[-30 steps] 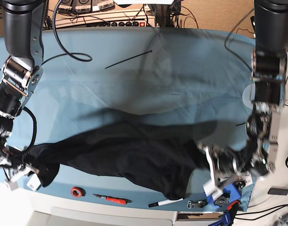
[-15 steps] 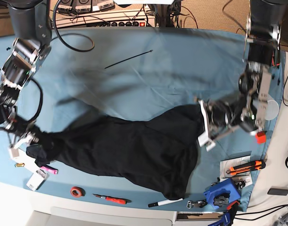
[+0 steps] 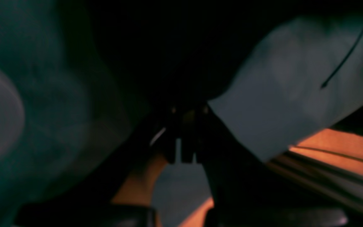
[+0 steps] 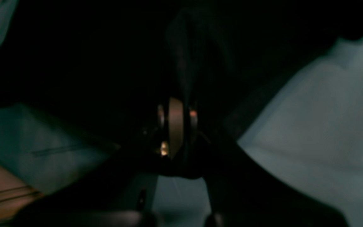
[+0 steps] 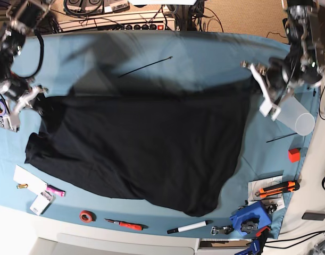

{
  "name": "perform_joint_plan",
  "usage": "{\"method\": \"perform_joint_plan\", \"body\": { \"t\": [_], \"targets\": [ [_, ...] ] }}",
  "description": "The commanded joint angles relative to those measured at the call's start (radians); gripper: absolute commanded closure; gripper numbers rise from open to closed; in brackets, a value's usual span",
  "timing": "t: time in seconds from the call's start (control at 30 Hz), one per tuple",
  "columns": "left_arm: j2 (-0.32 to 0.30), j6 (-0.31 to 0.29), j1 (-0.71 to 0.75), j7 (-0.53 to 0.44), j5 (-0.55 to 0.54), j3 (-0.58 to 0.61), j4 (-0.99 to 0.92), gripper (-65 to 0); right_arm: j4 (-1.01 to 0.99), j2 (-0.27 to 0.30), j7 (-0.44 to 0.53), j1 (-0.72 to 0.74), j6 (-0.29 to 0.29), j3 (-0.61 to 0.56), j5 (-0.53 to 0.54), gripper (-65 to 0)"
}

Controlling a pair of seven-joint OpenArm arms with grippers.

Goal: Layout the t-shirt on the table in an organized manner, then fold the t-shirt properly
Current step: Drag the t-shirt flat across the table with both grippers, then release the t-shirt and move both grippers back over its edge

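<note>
Black t-shirt (image 5: 141, 149) hung stretched between grippers, lower hem draped on table (image 5: 205, 58). Left gripper (image 5: 256, 87) pinched one top corner; right gripper (image 5: 35, 101) clamped opposite corner, fabric bunched around fingers (image 4: 175, 126). Bare blue cloth lay beyond both grippers, black rod (image 5: 145, 66) on it. Below hem: marker (image 5: 189, 227), red tape roll (image 5: 87, 216), screwdriver (image 5: 125, 224). Cup (image 5: 301, 121) sat just beside left gripper.
</note>
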Motion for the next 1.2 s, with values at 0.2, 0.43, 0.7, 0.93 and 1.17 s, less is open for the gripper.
{"method": "perform_joint_plan", "body": {
  "t": [0.2,0.43,0.7,0.93,1.17],
  "targets": [
    [-0.014,-0.001,0.18,-0.012,-0.013,-0.126,0.167,0.0,0.08,0.025,0.019,-0.164,0.003,0.215,0.015,0.0],
    [0.014,0.0,0.309,-0.005,0.042,-0.129,0.18,0.0,0.08,0.024,0.019,-0.283,0.045,0.251,0.016,0.0],
    [0.072,0.0,0.385,-0.004,0.06,-0.129,0.224,0.0,0.08,0.008,0.019,-0.333,0.05,0.251,0.015,0.0],
    [0.072,0.038,0.458,-0.005,0.124,-0.13,0.37,0.0,0.08,-0.092,0.019,-0.334,0.083,0.251,-0.043,0.0],
    [0.072,0.038,0.531,0.005,0.138,-0.13,0.37,0.0,0.079,-0.122,0.019,-0.334,0.083,0.251,-0.118,0.0]
  ]
}}
